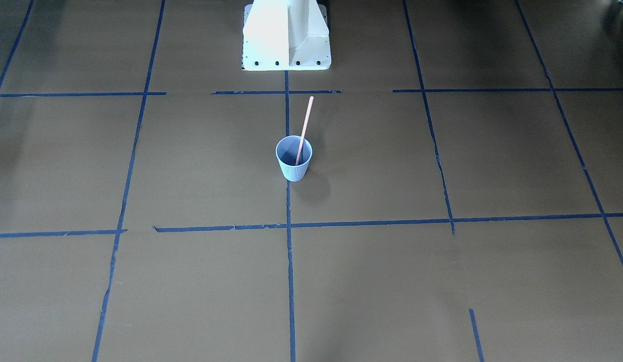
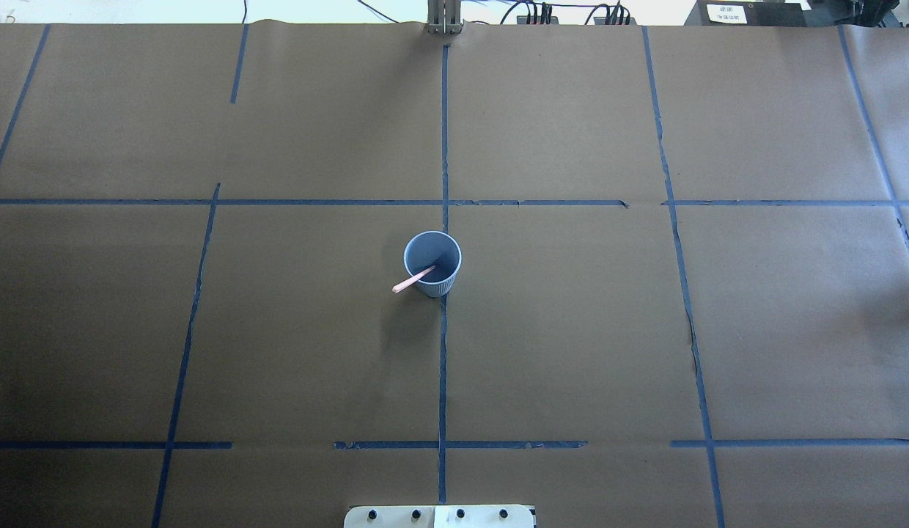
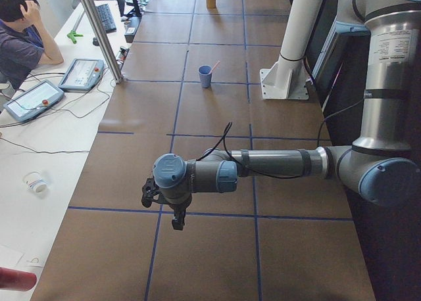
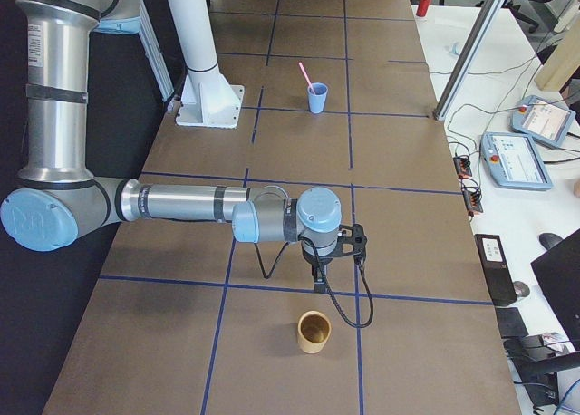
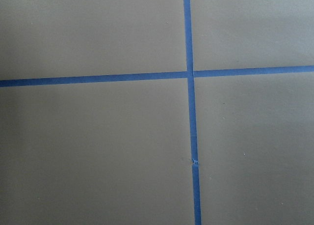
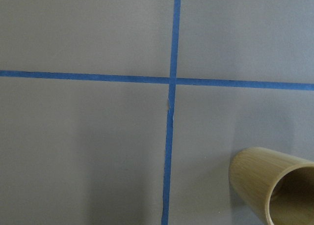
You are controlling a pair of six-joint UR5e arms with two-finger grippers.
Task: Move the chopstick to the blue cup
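The pale blue ribbed cup [image 1: 293, 166] stands upright at the table's middle, on a blue tape line; it also shows in the overhead view [image 2: 441, 286]. The pinkish-orange chopstick [image 1: 305, 125] stands in the cup and leans on its rim, its upper end sticking well out [image 2: 405, 284]. My left gripper [image 3: 177, 219] hangs over the table far from the cup at my left end, and I cannot tell if it is open. My right gripper [image 4: 317, 284] hangs at the other end, and I cannot tell its state either. Neither wrist view shows fingers.
A bamboo cup [image 4: 314, 332] stands just beyond my right gripper and shows in the right wrist view [image 6: 274, 185]. The white robot pedestal [image 1: 286, 35] stands behind the blue cup. An operator [image 3: 20, 31] and teach pendants [image 3: 80, 74] are at a side desk.
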